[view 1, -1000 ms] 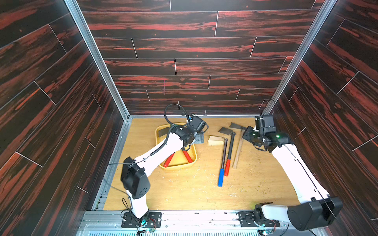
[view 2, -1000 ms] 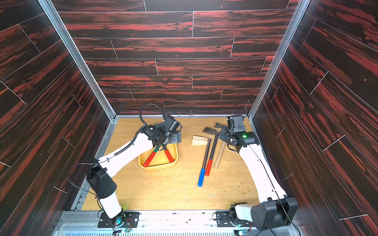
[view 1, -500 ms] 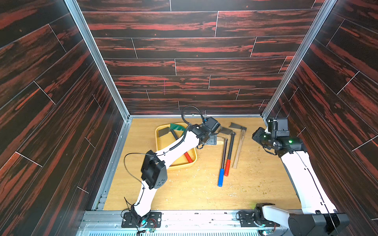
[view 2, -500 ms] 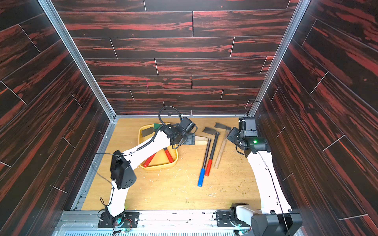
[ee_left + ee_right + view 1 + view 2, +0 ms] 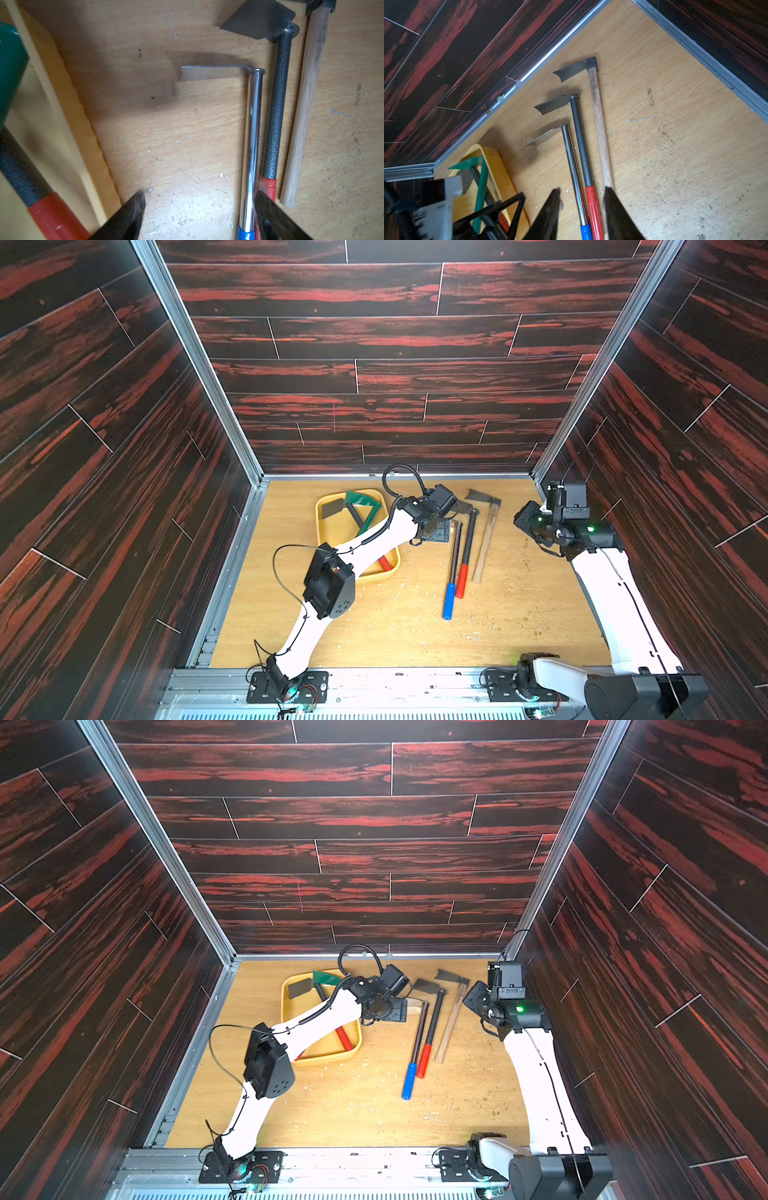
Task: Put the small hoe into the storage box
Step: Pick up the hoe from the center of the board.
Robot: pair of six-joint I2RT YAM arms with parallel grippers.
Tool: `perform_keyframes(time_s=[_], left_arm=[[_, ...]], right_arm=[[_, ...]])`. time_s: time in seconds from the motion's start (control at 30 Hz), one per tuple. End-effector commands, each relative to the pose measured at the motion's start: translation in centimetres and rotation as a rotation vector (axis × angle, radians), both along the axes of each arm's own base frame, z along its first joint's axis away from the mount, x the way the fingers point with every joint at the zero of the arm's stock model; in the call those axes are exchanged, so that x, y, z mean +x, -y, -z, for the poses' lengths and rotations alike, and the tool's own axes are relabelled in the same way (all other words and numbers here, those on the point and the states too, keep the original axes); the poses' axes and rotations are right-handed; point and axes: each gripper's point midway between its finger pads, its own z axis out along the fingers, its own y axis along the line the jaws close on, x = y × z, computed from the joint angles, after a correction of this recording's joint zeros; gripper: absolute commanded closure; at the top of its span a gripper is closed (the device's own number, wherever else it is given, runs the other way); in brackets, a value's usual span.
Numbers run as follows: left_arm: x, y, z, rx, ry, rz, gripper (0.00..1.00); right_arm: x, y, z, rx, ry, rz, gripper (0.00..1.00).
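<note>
Three small hoes lie side by side on the wooden floor: a chrome one with a blue grip [image 5: 454, 556] [image 5: 252, 135], a speckled dark one with a red grip [image 5: 467, 543] [image 5: 277, 104], and a wooden-handled one [image 5: 486, 539] [image 5: 599, 124]. The yellow storage box [image 5: 318, 526] [image 5: 284, 1006] stands to their left, holding a green hoe [image 5: 361, 499] and a dark hoe [image 5: 332, 508]. My left gripper [image 5: 440, 529] [image 5: 199, 194] hovers open beside the chrome hoe's head, the shaft just inside one finger. My right gripper [image 5: 523, 517] [image 5: 582, 190] hangs open and empty by the right wall.
Dark wood-pattern walls with aluminium rails enclose the floor on three sides. My left arm reaches across the storage box's near right corner. Small chips and dust are scattered over the floor around the hoes' grips.
My left arm has swung from over the storage box to the right, ending above the chrome hoe's head. My right arm has drawn back from the hoes toward the right wall.
</note>
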Motion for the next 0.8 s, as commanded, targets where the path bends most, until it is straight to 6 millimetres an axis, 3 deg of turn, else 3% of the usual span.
perform_keyframes(time_s=[0.0,0.77], left_arm=[[-1.3,1.2,0.2,0.008,-0.028,0.035,0.16],[-2.2,5.1,4.9,-0.028,-0.136,0.084,0.24]], right_arm=[[-0.7,0.1,0.0,0.011,-0.001,0.007,0.61],[-1.6,1.4,0.3,-0.018,-0.021,0.065,0.61]])
